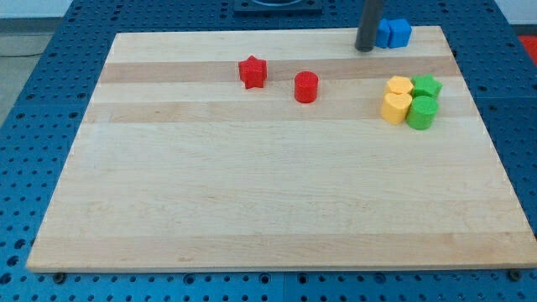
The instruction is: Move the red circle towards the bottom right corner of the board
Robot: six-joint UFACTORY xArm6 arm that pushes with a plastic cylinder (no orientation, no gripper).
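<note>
The red circle [306,86] stands on the wooden board [277,201], in the upper middle. A red star [252,72] lies to its left, apart from it. My tip [364,48] is at the view's top, up and to the right of the red circle and well apart from it. The tip stands right next to the left side of the blue blocks [393,33].
A tight cluster sits at the right: a yellow hexagon-like block [399,85], a yellow heart-like block [396,107], a green star [427,85] and a green cylinder [421,112]. The board rests on a blue perforated table [33,92].
</note>
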